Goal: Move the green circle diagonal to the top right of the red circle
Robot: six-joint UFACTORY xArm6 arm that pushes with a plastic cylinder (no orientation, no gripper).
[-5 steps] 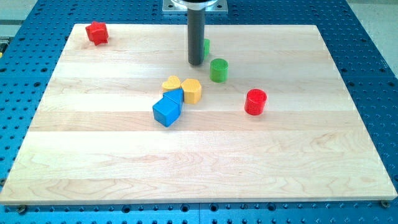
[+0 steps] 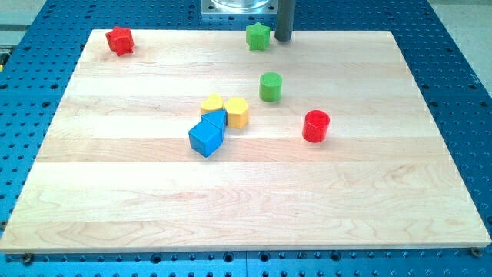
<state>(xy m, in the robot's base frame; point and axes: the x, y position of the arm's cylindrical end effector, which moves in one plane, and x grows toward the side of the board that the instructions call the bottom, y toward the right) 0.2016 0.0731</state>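
Note:
The green circle stands upright on the wooden board, up and to the left of the red circle. The two are apart, with a gap of bare wood between them. My tip is at the board's top edge, just right of the green star. It is well above the green circle and touches no block.
A red star sits at the top left corner. A yellow heart, a yellow hexagon and two blue blocks cluster left of the green circle. The wooden board lies on a blue perforated table.
My tip has moved up and to the right, from just left of the green circle to the board's top edge. The green star, half hidden behind the rod before, now shows in full.

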